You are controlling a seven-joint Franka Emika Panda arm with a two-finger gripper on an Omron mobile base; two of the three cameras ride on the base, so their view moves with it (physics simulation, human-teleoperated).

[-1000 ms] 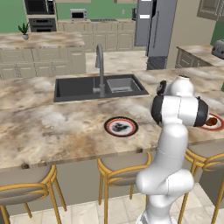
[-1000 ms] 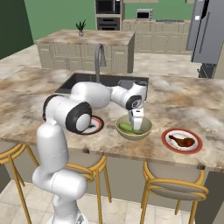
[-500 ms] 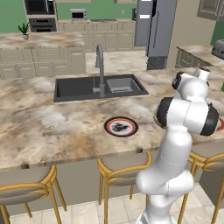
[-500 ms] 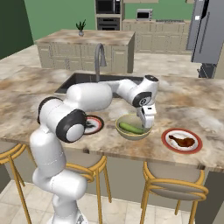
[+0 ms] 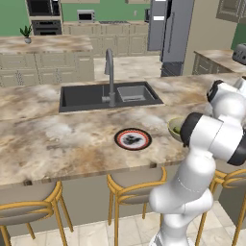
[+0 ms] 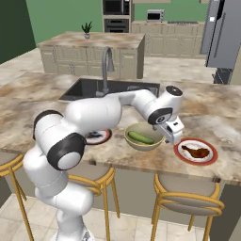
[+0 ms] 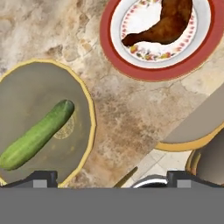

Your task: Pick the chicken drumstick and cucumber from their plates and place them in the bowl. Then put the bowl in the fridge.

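Counter [image 6: 221, 117] runs across mid-frame in the right base view. Bowl [image 6: 133, 143] sits centre, cucumber [image 6: 140, 137] lying inside it. Plate [image 6: 211, 160] at right carries the drumstick [image 6: 196, 151]. Claw [image 6: 171, 137] hangs between bowl and plate, fingers spread wide, holding nothing.

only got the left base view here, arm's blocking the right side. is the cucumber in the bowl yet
Observer: Yes, the cucumber lies inside the bowl, seen from the hand view.
Operator: and the drumstick
Observer: The chicken drumstick is on its red-rimmed plate, on the counter beside the bowl.
Operator: gripper holding anything
Observer: No. The gripper is open and empty, between the bowl and that plate.
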